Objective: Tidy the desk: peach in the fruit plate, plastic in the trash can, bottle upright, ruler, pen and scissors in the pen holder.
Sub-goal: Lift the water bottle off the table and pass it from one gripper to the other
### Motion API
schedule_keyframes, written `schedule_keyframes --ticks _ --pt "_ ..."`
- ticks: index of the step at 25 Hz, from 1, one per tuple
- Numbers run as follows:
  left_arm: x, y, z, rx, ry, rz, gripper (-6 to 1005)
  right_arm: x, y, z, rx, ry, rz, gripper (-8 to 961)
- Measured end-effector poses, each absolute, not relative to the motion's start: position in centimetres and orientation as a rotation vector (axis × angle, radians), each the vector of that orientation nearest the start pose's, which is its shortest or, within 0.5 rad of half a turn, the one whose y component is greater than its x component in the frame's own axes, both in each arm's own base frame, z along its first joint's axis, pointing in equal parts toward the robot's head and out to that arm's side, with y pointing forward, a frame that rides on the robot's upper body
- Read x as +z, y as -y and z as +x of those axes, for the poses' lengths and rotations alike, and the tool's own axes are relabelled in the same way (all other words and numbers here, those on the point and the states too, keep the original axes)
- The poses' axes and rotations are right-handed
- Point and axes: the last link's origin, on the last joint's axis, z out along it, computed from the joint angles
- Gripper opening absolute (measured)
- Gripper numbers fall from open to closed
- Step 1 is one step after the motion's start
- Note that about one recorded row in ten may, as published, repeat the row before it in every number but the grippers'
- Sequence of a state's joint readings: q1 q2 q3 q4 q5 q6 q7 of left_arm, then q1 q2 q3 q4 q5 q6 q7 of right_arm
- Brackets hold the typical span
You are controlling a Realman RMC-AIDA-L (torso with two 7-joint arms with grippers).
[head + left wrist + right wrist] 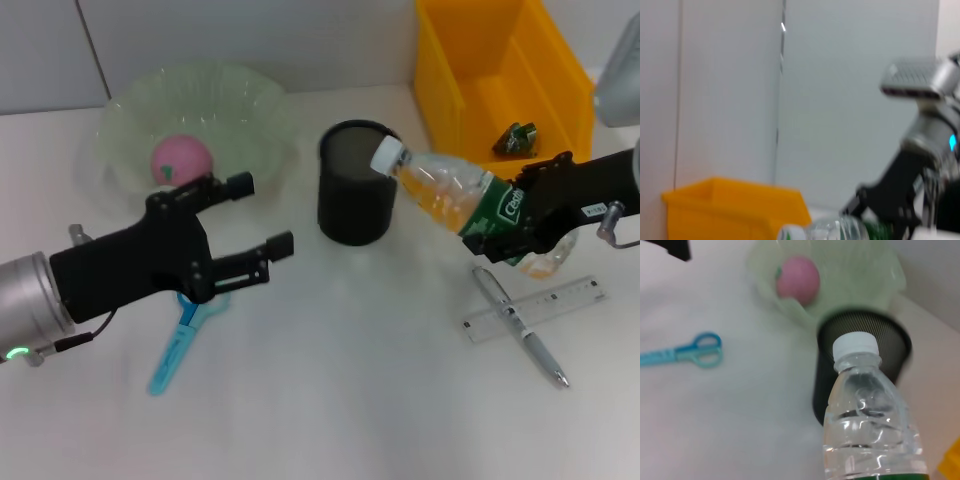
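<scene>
Right claw [520, 225] clamps bottle [450, 190] — tilted, cap over pen holder [356, 183].

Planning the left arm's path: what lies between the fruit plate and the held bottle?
In the head view, the black pen holder stands between the fruit plate and bottle.

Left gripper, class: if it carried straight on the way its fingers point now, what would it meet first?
Probably the black pen holder. The open left gripper points across the table towards it, with nothing visible between. Height is unclear from the head view, so it might pass above the rim towards the tilted bottle.
</scene>
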State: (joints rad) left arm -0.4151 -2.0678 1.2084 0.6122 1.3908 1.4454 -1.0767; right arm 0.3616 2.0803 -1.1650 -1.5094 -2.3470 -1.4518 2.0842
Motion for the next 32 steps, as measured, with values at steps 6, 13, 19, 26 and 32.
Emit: schedule_keyframes --ticks 6,13,19,26,32 --pt "-1.9 -30.3 -22.7 -1.238 0.371 -2.528 862 5.5 -32.3 21.6 0.253 -0.450 -2.648 776" --pt "-1.3 -30.0 -22.5 -1.349 0.396 -2.479 863 4.5 -31.8 23.4 0.536 -0.351 -2.630 777" --pt "-1.1 -30.1 -22.7 -1.379 0.430 -2.424 863 2.7 -31.6 23.9 0.680 -0.277 -2.635 777" --pt "-1.2 -30.0 -22.5 -1.395 0.417 -2.424 863 1.3 -30.9 23.6 0.854 -0.199 -2.640 777" --pt "-1.4 -29.9 -22.3 -1.407 0.396 -2.433 863 0.4 -30.7 23.6 0.897 -0.181 -2.642 776"
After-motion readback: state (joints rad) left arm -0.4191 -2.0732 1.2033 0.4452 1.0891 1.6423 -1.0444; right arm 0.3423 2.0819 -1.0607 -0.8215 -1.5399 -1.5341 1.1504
